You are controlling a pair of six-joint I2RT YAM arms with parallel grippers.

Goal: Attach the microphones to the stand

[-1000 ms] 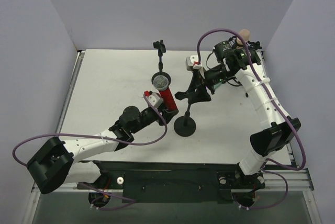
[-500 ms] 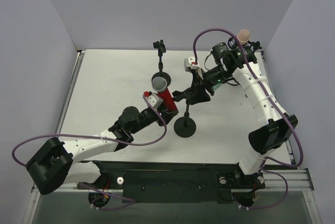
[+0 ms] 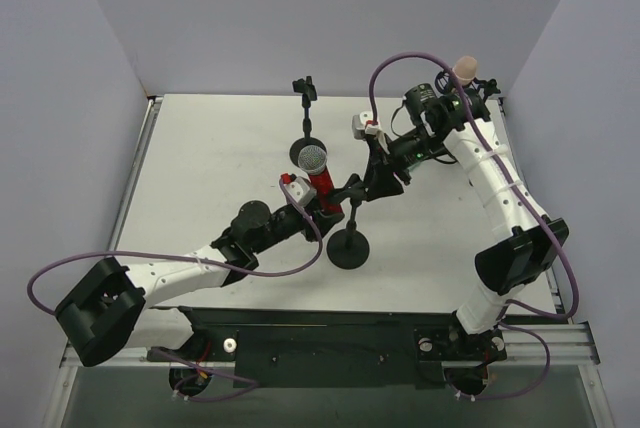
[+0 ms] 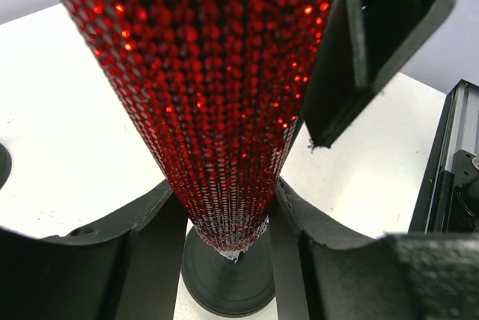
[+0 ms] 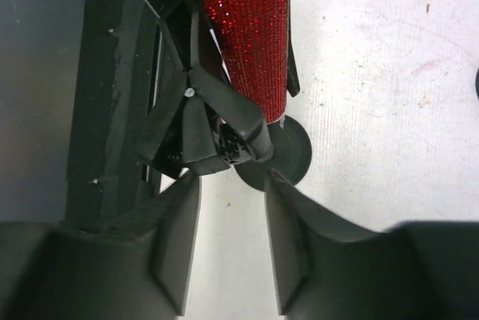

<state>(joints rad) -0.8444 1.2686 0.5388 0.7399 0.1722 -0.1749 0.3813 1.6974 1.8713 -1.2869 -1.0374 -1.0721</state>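
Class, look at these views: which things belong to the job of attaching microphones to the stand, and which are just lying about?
Belonging to the job: red microphone; front stand; peach-pink microphone at the back right; probably the rear stand.
Just lying about: purple cables; metal rail along the table's left edge.

White table, near stand base, far stand base
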